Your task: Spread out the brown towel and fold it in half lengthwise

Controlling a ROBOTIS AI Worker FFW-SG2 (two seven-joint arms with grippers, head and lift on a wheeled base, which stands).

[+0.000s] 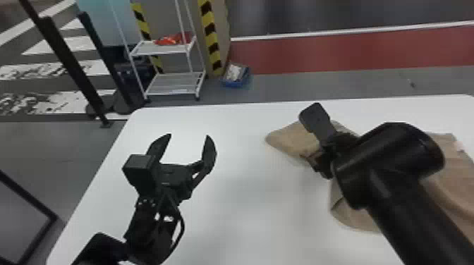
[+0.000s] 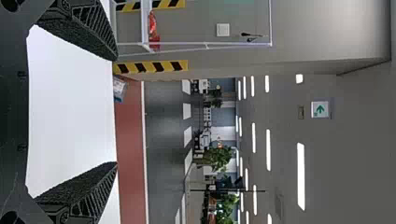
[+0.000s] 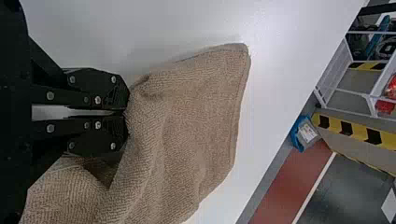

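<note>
One brown towel (image 3: 201, 102), prob. bunched, R gripper (image 1: 311, 159) pinching it, L gripper (image 1: 189, 136) agape, arrow sign (image 2: 320, 109)

We saw a black left arm (image 1: 144, 225), with a boxy housing (image 1: 138, 167) at its wrist, pale dots (image 1: 146, 202) below that and a black cable (image 1: 181, 229) looping down the side. Its jaws had curved, tapering fingers (image 2: 81, 30), which we found grainy and cut with slanting ribs. The right arm (image 1: 419, 218) looked smoother to us, a thick black tube with a fat, rounded, faintly glossy cylinder (image 1: 388, 162). On its jaws we made out black link bars (image 3: 63, 96) and round silvery screws (image 3: 50, 95).
</note>
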